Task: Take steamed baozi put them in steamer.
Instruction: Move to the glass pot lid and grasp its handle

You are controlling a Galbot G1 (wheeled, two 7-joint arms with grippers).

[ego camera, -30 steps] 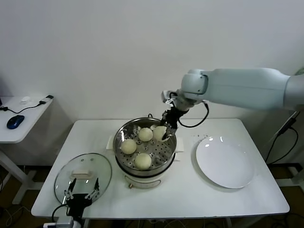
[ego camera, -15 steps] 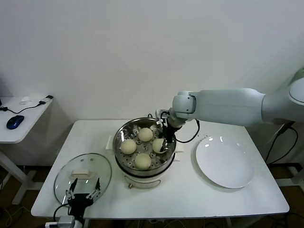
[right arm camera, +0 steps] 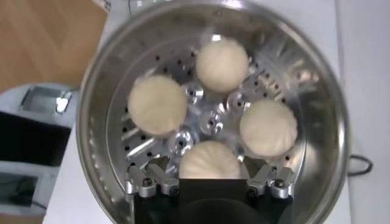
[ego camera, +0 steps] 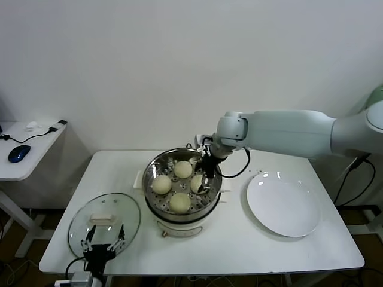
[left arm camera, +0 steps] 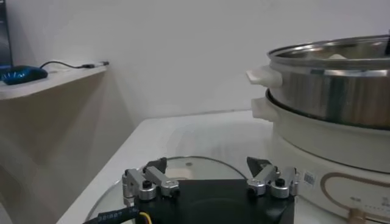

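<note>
The steamer (ego camera: 151, 168) stands mid-table, with four cream-white baozi on its perforated tray. Three lie at the back (ego camera: 183, 169), left (ego camera: 161, 184) and front (ego camera: 179, 202). My right gripper (ego camera: 204, 178) reaches down inside the pot at its right side. The right wrist view shows the steamer rim (right arm camera: 91, 109) and my right gripper (right arm camera: 206, 169) open, straddling the fourth baozi (right arm camera: 210, 159), which rests on the tray. The other three baozi (right arm camera: 222, 64) (right arm camera: 157, 103) (right arm camera: 268, 128) lie beyond it. My left gripper (ego camera: 103, 240) is parked open at the front left.
A round glass lid (ego camera: 105, 216) lies at the front left under my left gripper (left arm camera: 206, 162). A flat white plate (ego camera: 284, 206) lies right of the steamer. The steamer's white base (left arm camera: 317, 143) shows in the left wrist view. A side table with a blue mouse (ego camera: 19, 153) stands far left.
My right gripper came down from above the steamer's back-right rim into the pot with the fourth baozi. That baozi now rests on the tray and the jaws stand apart from it.
</note>
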